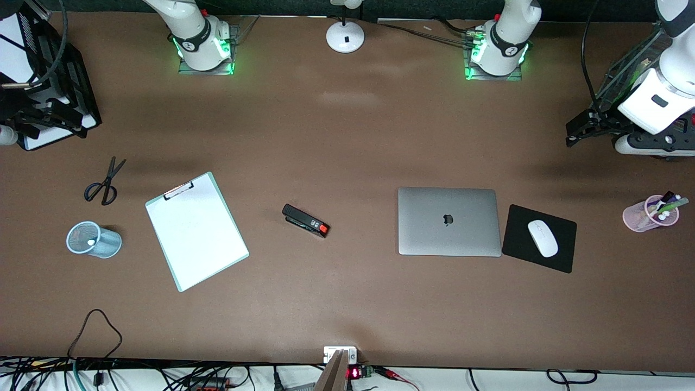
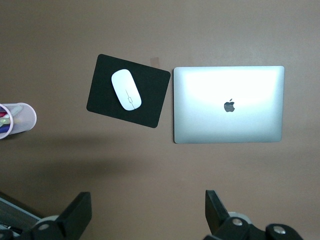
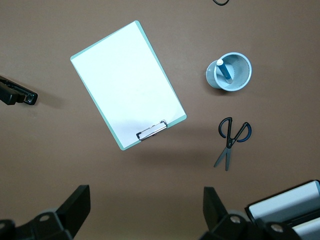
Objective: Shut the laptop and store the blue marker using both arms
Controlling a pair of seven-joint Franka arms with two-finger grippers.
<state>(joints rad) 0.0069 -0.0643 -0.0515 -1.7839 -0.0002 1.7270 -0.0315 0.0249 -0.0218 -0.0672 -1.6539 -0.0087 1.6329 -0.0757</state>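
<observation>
- Laptop (image 1: 448,221) lies shut and flat on the table toward the left arm's end, apple logo up.
- Just beside it, toward the left arm's end, sits a black mouse pad (image 1: 562,250) carrying a white mouse (image 1: 542,238).
- Blue marker (image 3: 224,71) stands inside the blue mesh cup (image 1: 109,243) at the right arm's end, white end up.
- Near that cup are black scissors (image 1: 103,184) and a clipboard (image 1: 196,231) with white paper; a black stapler (image 1: 305,220) lies between the clipboard and the laptop.
- A pink pen cup (image 1: 635,218) holds several pens.
- Left gripper (image 2: 148,212) hangs over bare table near the laptop, its 2 fingers spread wide, holding nothing.
- Right gripper (image 3: 146,210) hangs over bare table near the clipboard, equally wide apart and empty.
</observation>
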